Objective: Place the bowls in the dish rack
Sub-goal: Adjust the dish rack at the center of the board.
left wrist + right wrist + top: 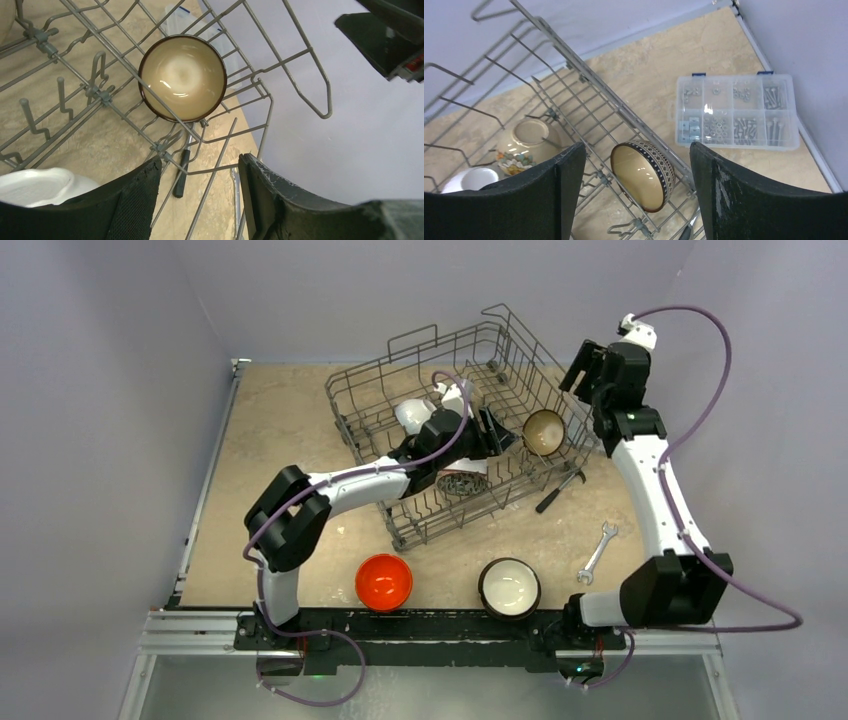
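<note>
nearest the arm bases, on the near side of the large dark-grey wire dish rack (pixel 370 405), two bowls sit on the beige tabletop (pixel 280 440): a bright orange-red round bowl (pixel 384 581) and a dark round bowl with a cream inside (pixel 509 587). both are upright and apart from the rack, so not yet loaded. a silver wrench (pixel 597 552) lies off the rack's near right corner. inside the rack, the left claw (pixel 197 165) is spread and empty, pointed at a brown-rimmed cream ceramic bowl (pixel 182 77). this bowl stands on edge against the rack's right wall, propped by the wires, likely so it takes little room. a plain white bowl (pixel 471 179) and a flower-patterned bowl (pixel 526 142) rest elsewhere within the rack. above the rack's far right corner the right claw (pixel 636 150) hangs spread, holding nothing. beyond the rack lies a clear plastic compartment box (pixel 736 111).
</note>
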You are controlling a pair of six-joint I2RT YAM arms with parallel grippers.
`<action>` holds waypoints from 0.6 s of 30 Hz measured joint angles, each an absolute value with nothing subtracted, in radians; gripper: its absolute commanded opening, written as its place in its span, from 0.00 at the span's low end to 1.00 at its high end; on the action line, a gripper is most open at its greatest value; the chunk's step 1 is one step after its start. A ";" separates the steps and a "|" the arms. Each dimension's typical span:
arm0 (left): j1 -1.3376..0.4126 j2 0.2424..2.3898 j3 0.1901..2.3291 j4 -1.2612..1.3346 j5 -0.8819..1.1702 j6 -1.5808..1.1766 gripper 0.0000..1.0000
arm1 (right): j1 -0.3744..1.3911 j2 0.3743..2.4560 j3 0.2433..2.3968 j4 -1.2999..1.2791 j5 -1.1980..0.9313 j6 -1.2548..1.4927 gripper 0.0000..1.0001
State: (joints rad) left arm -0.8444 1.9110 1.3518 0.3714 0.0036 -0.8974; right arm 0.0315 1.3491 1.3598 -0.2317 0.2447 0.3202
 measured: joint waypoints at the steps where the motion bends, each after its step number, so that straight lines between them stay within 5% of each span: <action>1: -0.844 1.909 1.347 0.371 0.004 -0.897 0.58 | 0.031 1.372 1.370 -0.237 0.245 0.320 0.78; 18: -0.825 1.865 1.327 0.364 0.022 -0.897 0.60 | -0.048 1.409 1.321 -0.267 -0.115 0.315 0.64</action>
